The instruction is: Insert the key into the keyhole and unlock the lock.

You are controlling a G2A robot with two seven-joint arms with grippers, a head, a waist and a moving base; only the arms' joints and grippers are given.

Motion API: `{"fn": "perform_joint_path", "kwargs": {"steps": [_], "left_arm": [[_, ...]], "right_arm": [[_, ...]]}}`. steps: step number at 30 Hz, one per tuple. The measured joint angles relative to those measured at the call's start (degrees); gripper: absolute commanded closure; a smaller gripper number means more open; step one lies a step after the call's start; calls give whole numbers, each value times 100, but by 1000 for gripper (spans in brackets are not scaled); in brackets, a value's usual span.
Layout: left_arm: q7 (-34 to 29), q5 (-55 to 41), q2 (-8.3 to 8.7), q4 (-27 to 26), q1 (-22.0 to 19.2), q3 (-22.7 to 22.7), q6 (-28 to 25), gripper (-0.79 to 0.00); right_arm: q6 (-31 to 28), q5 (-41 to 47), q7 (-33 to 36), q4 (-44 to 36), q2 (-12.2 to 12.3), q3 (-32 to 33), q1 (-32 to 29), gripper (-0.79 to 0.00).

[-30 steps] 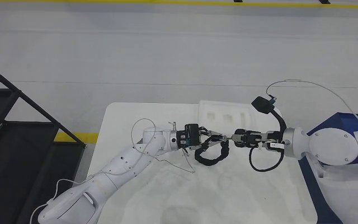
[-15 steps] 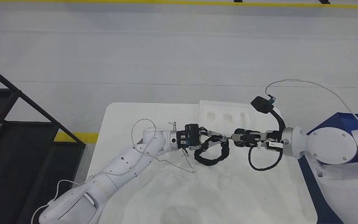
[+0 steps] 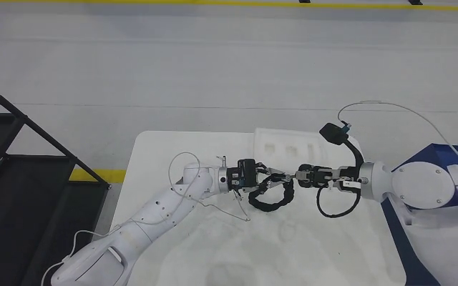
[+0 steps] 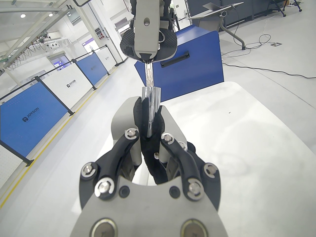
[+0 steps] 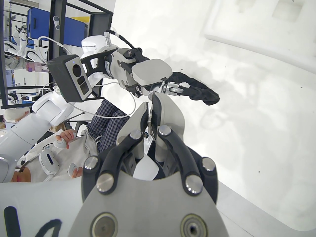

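Above the white bench (image 3: 179, 154), the left tool (image 4: 148, 117) pinches the cable lock (image 3: 272, 200), the right tool (image 5: 150, 110) pinches the key (image 4: 148, 76) at its cylinder, foam tray (image 3: 290, 146) just beside both.

Thin key (image 5: 149, 119) in right claw (image 5: 150, 100), tip at chrome lock (image 5: 171, 88).

L claw (image 3: 275, 174) w/ lock (image 4: 151, 97) faces R claw (image 3: 296, 176) w/ key (image 4: 148, 75) mid-table (image 3: 164, 154), foam tray (image 3: 286, 137) behind.

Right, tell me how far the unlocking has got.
Done: left gripper grips the lock, right gripper grips the key. In hand: the key's tip is at the keyhole, most of it showing. To do: push it home and turn; the cable loop looks closed.
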Motion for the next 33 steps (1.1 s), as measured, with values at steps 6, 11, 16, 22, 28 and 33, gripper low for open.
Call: {"fn": "perform_joint_path", "kwargs": {"steps": [6,11,16,22,28,33], "left_arm": [[23,20,-9,8,21,-41,-7,0],[24,54,-9,4,37,-81,-21,0],[22,125,-4,-47,42,-121,-41,0],[11,175,-6,-81,62,-150,-57,0],[-4,233,-14,-81,72,-168,-40,0],[24,271,-19,-96,79,-186,-36,0]], "right_arm": [[16,-55,23,1,25,-44,12,0],[19,-88,2,-2,41,-76,37,0],[28,-97,-26,8,53,-132,55,0],[31,-46,-56,25,64,-179,86,0],[47,9,-40,38,79,-202,111,0],[62,16,-38,55,92,-244,133,0]]}}
